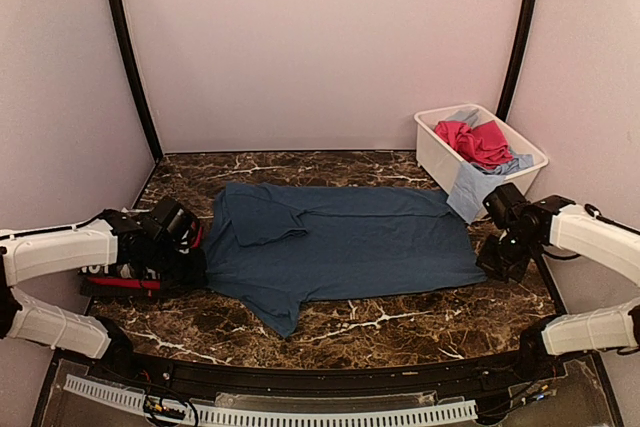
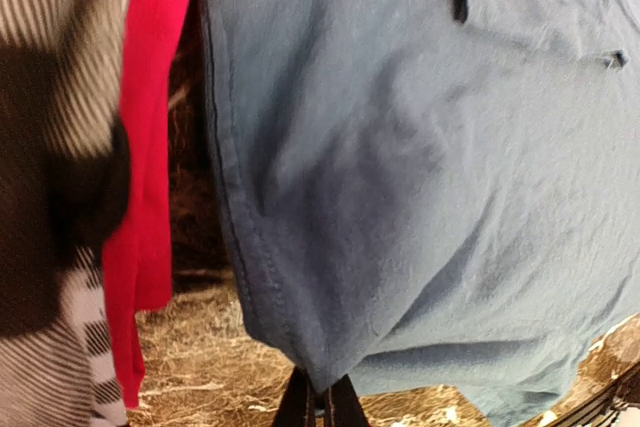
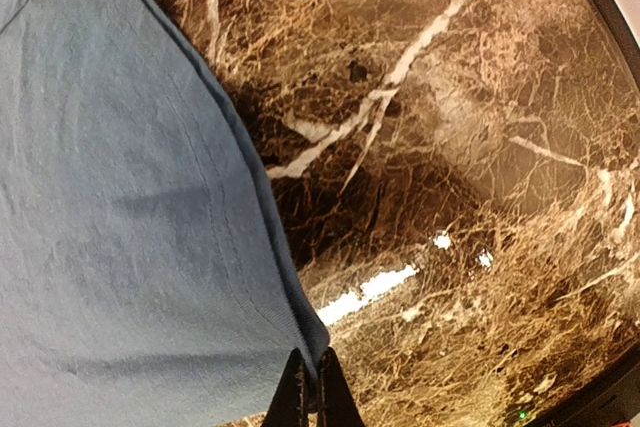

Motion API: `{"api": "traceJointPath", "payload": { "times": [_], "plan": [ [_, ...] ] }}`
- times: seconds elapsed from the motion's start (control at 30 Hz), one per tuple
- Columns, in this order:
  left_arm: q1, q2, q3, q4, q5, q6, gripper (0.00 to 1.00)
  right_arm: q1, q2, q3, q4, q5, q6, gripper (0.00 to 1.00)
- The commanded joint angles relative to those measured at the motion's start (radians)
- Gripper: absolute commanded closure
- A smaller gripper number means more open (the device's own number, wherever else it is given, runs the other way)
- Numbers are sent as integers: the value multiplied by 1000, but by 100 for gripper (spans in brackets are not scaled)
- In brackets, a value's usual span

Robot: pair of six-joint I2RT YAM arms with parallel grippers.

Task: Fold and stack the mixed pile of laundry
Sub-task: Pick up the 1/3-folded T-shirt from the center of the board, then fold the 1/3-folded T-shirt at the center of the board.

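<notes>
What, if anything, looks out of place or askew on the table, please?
A light blue cloth hangs out over the near wall of the white tub instead of lying inside. The navy tee has its far sleeve flopped onto its body.

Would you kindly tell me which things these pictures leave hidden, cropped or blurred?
- Top view: the left arm covers most of the red tee.
- Top view: the tub wall hides laundry beneath the pink piece.
- Left wrist view: the checked garment is blurred and cropped by the left edge.
</notes>
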Motion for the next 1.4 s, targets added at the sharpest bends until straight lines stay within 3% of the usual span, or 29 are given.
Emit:
{"api": "traceJointPath", "payload": {
  "times": [0.0,0.77,1.37],
  "plan": [
    [68,9,73,-56,41,84,100,-43,15,34,19,35,-53,100],
    [184,401,389,8,62,262,100,-146,399,287,200,72,-265,100],
    [229,514,498,25,44,269,100,-174,563,407,262,64,-344,100]
  ]
}}
